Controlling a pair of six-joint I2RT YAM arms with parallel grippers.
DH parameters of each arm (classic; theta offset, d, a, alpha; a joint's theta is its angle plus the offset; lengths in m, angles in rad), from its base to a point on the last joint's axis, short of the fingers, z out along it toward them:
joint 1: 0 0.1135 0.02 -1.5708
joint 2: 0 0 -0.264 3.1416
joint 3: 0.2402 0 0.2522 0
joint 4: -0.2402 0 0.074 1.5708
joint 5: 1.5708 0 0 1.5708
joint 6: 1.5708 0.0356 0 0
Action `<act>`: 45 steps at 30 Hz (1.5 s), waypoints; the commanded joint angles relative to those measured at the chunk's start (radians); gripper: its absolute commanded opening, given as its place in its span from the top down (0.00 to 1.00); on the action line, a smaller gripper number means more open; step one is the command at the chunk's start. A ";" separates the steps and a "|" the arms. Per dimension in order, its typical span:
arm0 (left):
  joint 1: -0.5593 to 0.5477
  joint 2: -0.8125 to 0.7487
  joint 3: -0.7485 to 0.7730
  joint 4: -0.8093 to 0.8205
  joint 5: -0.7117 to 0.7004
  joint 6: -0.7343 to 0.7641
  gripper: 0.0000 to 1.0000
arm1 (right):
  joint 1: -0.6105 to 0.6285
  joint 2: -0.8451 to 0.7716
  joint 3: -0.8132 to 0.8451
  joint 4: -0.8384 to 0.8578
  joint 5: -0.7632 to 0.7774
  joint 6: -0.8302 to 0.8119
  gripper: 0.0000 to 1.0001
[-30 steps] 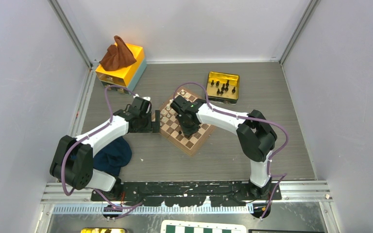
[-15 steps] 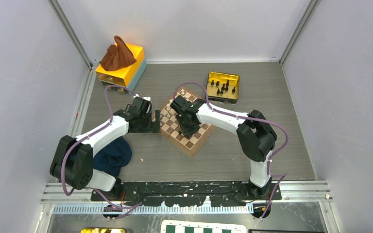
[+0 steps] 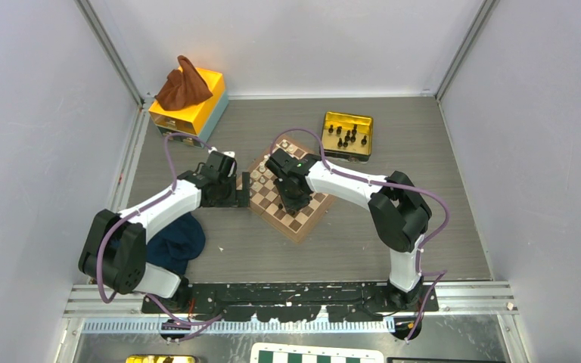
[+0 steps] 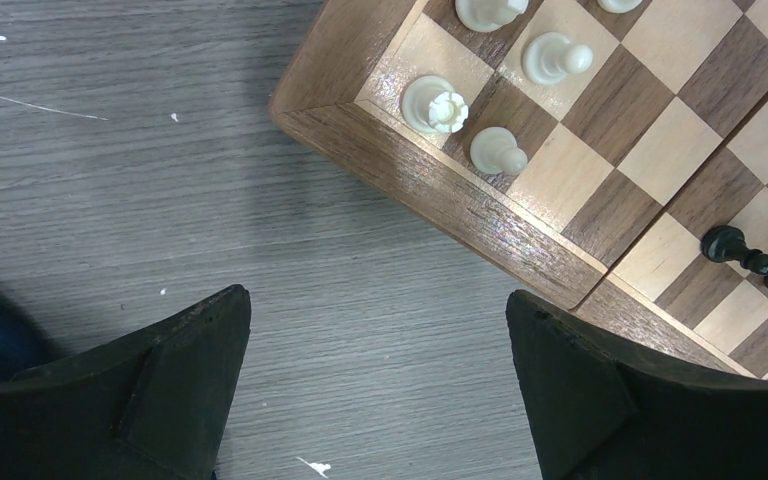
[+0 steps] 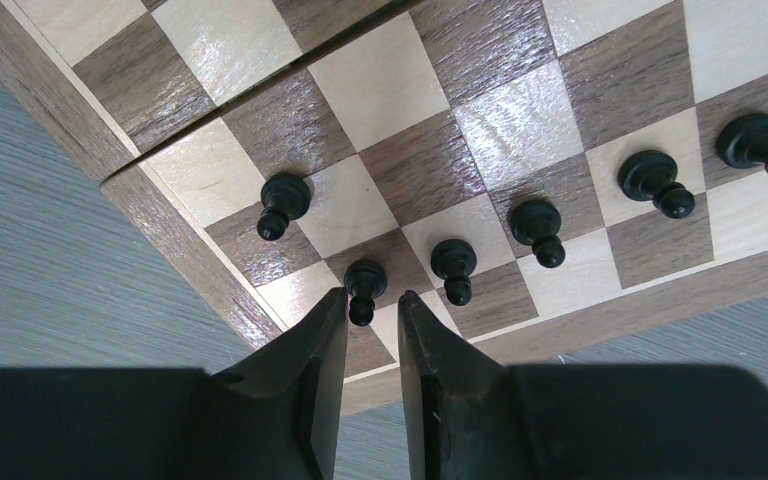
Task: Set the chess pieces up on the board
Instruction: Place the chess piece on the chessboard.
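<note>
The wooden board point(image 3: 297, 230) lies turned diagonally at the table's centre. My right gripper point(image 3: 296, 203) hovers low over its near corner. In the right wrist view its jaws point(image 5: 372, 300) stand a narrow gap apart around a black pawn point(image 5: 364, 285) that stands on the board point(image 5: 175, 250). The pawn's head touches the left finger, with a gap to the right one. Several more black pawns point(image 5: 538, 228) stand in a row beside it. My left gripper point(image 4: 378, 300) is wide open and empty over the table, just off the board's left corner point(image 4: 440, 190).
Cream pieces point(image 4: 435, 103) stand on the board's left corner. A gold tin point(image 3: 347, 134) holding several black pieces sits at the back right. A yellow box with a brown cloth point(image 3: 189, 94) is at the back left. A blue cloth point(image 3: 172, 242) lies by the left arm.
</note>
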 commanded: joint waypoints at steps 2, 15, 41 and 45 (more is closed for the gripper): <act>-0.003 -0.003 0.020 0.038 0.011 -0.011 0.00 | 0.007 -0.032 0.016 -0.001 0.018 0.000 0.69; -0.003 0.005 0.023 0.039 0.020 -0.011 0.00 | 0.007 -0.039 0.039 -0.014 0.028 -0.005 0.75; -0.003 0.008 0.024 0.039 0.018 -0.011 0.00 | 0.020 -0.027 0.148 -0.064 0.010 -0.024 0.72; -0.004 0.003 0.023 0.038 0.018 -0.011 0.00 | 0.019 0.003 0.178 -0.064 -0.009 -0.029 0.70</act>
